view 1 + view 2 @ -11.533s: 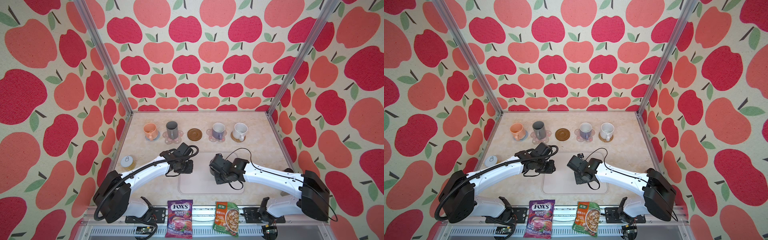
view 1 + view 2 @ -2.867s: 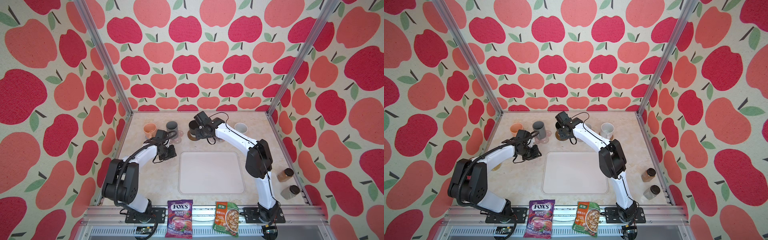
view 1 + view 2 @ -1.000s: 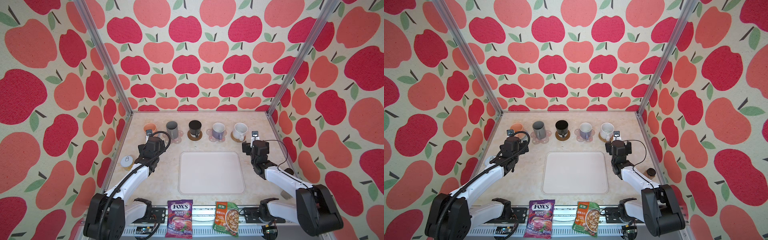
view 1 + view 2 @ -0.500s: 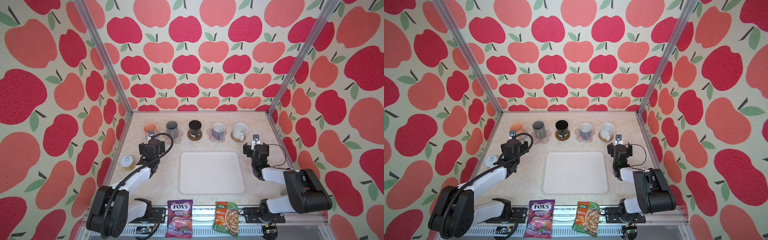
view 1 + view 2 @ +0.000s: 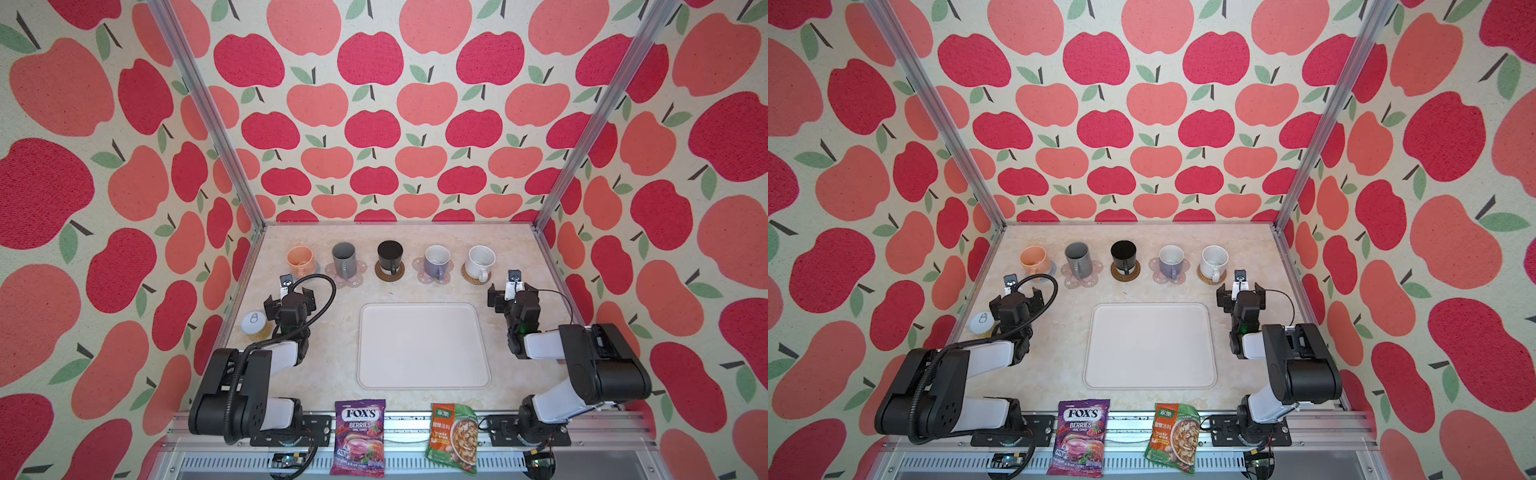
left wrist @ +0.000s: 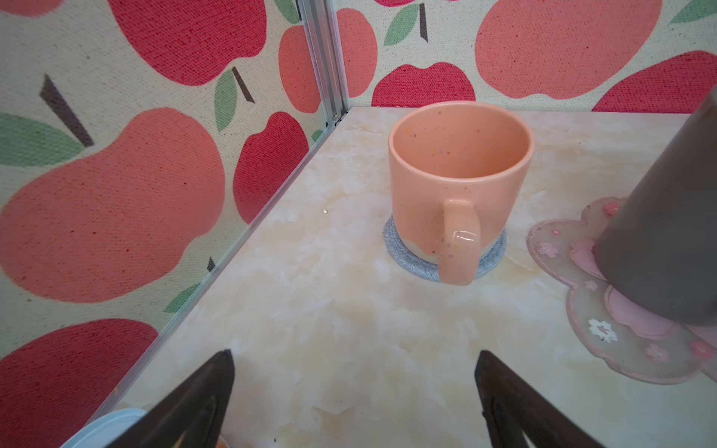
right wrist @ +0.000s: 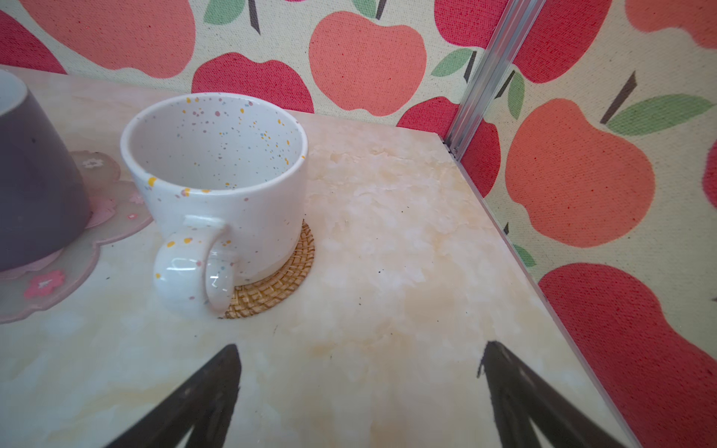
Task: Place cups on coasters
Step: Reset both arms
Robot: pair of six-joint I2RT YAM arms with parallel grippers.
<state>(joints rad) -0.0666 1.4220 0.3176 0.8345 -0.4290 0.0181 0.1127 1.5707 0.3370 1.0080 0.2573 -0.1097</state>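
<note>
table (image 5: 332, 365): pale marble-look top, smooth and slightly glossy; I'd guess a bumped cup slides
tray (image 5: 422, 345): off-white rounded rectangle, matte, bare; the cup row sits at its 12 o'clock
left gripper (image 6: 355, 353): at the tray's 10 o'clock, jaws spread wide, holding nothing, facing the peach cup (image 5: 300, 258)
right gripper (image 7: 361, 345): at 2 o'clock, same deal, wide and empty, facing the white cup (image 5: 481, 259)
step: all five look seated, so I reckon it's check-and-park; back out toward 6 o'clock, since the handles point roughly that way and are easy to clip
grey cup (image 5: 344, 258): tallest, matte, straight wall
black cup (image 5: 390, 253): dark, matte
lavender cup (image 5: 437, 262): white inside
white cup: glossy, colour flecks, fat loop handle
peach cup: glazed, faint specks, squat
flower mat (image 6: 628, 349): under grey; translucent pink, scalloped, tiny blossoms
second flower mat (image 5: 417, 266): same look, under lavender
rattan mat (image 7: 279, 287): coiled weave, under white
blue-grey mat (image 6: 411, 263): corded ring under peach, peeking out at 5 o'clock in both top views
brown disc (image 5: 380, 274): flat, round, under black
</note>
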